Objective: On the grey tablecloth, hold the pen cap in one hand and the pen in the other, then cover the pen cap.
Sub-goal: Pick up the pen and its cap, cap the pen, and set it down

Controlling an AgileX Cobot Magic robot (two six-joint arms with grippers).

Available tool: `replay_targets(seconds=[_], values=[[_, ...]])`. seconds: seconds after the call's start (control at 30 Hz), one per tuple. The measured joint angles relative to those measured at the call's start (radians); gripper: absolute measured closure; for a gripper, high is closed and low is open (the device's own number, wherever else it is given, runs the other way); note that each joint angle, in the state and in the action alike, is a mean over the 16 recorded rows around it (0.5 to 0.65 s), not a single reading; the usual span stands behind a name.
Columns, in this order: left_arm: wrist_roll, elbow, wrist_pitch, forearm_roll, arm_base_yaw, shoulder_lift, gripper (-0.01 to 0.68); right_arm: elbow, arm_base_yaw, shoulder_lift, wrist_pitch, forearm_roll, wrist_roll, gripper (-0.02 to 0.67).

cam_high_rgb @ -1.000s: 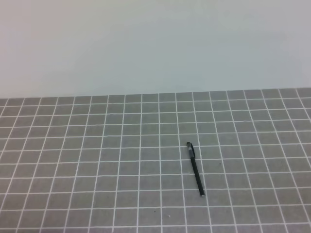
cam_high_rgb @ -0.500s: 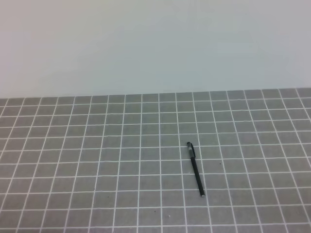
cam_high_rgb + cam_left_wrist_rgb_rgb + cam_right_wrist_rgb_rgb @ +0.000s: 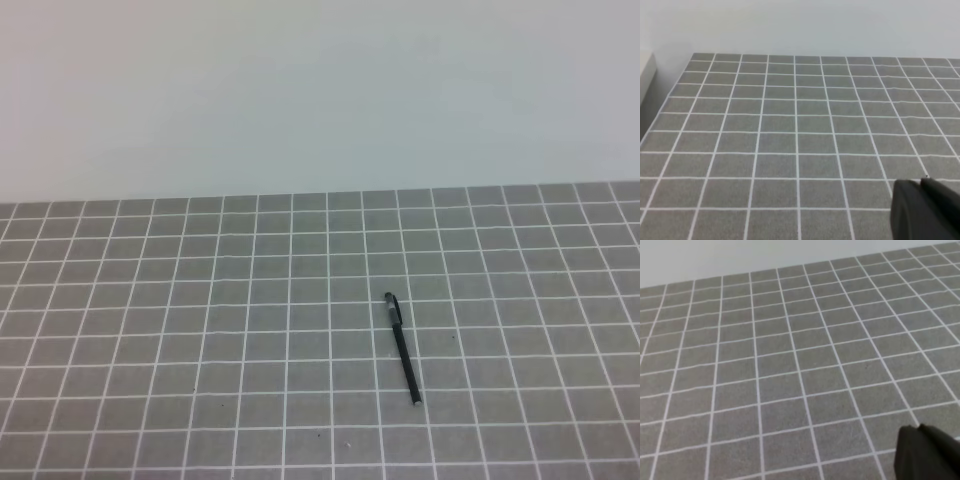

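Matte black left gripper [image 3: 927,210] and right gripper [image 3: 930,452], blunt-edged.

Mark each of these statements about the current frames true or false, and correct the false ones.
1. The pen lies flat on the grey tablecloth. True.
2. A gripper is holding the pen in the exterior high view. False: no gripper or arm shows in that view, and the pen lies untouched.
3. The pen sits right of the middle of the exterior high view. True.
4. The pen is visible in the left wrist view. False: that view shows only cloth, wall and a dark gripper part at the lower right corner.
5. The cloth is plain, without markings. False: it carries a grid of thin white lines.
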Motion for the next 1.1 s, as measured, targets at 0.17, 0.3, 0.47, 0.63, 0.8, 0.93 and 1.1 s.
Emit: replay_targets(seconds=[0.17,0.3,0.47,0.63,0.8,0.93,1.1], values=[[0.000,0.000,-0.001,0.000,0.000,0.000,0.675,-0.002,0.001,0.000,0.017,-0.005,-0.004,0.646],[0.000,0.000,-0.001,0.000,0.000,0.000,0.675,-0.002,0.004,-0.001,0.018,0.004,-0.018,0.646],[0.000,0.000,-0.001,0.000,0.000,0.000,0.675,-0.003,0.017,-0.002,0.013,0.040,-0.080,0.646],[0.000,0.000,-0.001,0.000,0.000,0.000,0.675,-0.006,0.029,-0.003,0.007,0.084,-0.152,0.646],[0.000,0.000,-0.001,0.000,0.000,0.000,0.675,-0.008,0.040,-0.003,-0.004,0.134,-0.217,0.646],[0.000,0.000,-0.001,0.000,0.000,0.000,0.675,-0.011,0.042,-0.002,-0.011,0.164,-0.234,0.646],[0.000,0.000,-0.001,0.000,0.000,0.000,0.675,-0.011,0.040,-0.002,-0.017,0.190,-0.234,0.646]])
